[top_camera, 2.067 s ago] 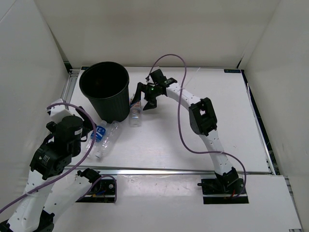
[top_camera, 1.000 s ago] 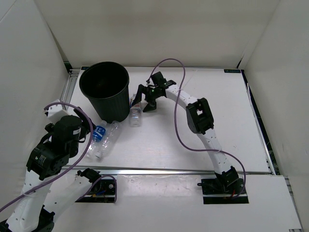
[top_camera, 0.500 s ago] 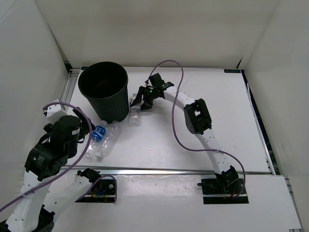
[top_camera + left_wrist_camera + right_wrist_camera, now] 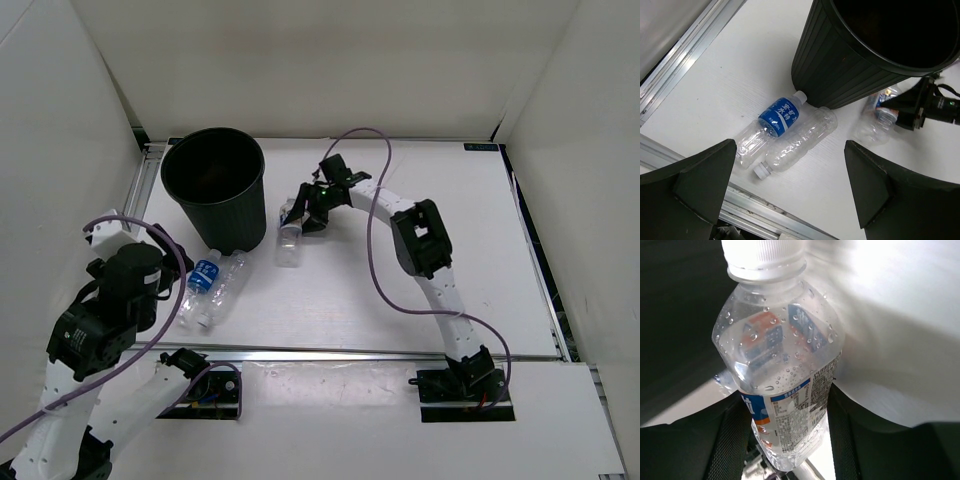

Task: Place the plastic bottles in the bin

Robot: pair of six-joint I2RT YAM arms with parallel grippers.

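My right gripper [image 4: 787,440] is shut on a clear plastic bottle with a white printed label [image 4: 782,390], its white cap pointing away from the wrist. From above, this gripper [image 4: 306,212] and the held bottle [image 4: 291,213] are just right of the black ribbed bin [image 4: 213,190]. A blue-labelled bottle [image 4: 775,122] and a clear one [image 4: 800,140] lie side by side at the bin's [image 4: 850,70] base. My left gripper [image 4: 785,200] hangs open above the table near them, holding nothing.
A metal rail [image 4: 685,55] runs along the table's left edge and another along the front edge [image 4: 350,353]. White walls enclose the table on three sides. The right arm's purple cable [image 4: 372,270] loops over the table's middle.
My right gripper has shut on the white-labelled bottle and shifted slightly right with it. The held bottle's clear lower end has slid a little right. The left arm has drifted slightly towards the front.
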